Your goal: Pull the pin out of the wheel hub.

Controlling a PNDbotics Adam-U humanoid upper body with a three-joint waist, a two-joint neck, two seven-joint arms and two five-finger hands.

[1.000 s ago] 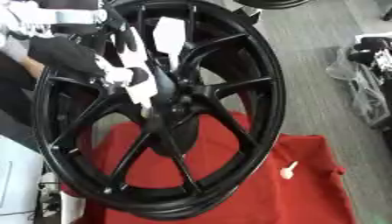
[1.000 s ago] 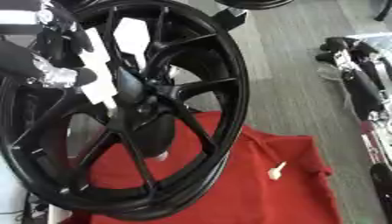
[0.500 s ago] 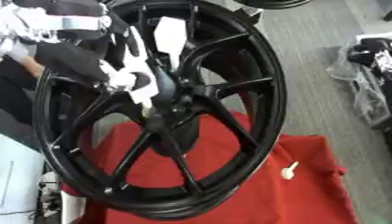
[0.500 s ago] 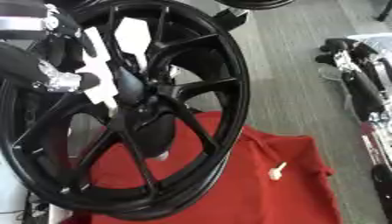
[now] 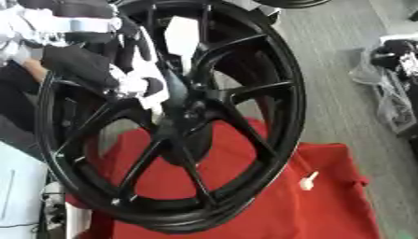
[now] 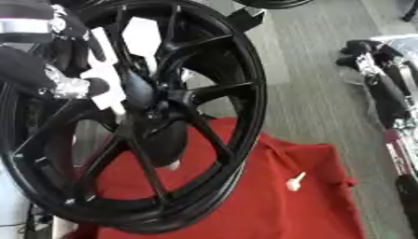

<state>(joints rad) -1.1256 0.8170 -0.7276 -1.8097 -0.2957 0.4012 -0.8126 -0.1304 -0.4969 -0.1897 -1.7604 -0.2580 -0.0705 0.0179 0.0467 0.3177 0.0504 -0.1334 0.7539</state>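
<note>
One pin [image 5: 309, 180] already lay on the red cloth [image 5: 326, 210]. Since a second ago, my left hand [image 5: 139, 86] stayed at the hub [image 5: 184, 114]; I could not tell its fingers' state.

The large black spoked alloy wheel [image 5: 188, 121] stands tilted on the red cloth [image 5: 326, 205] and fills most of the near space. Its spokes leave wedge-shaped gaps around the hub. Right of the rim the cloth lies open, bearing only a small white pin [image 5: 309, 180]. The left hand [image 5: 135, 86] crowds the upper left gaps.
</note>
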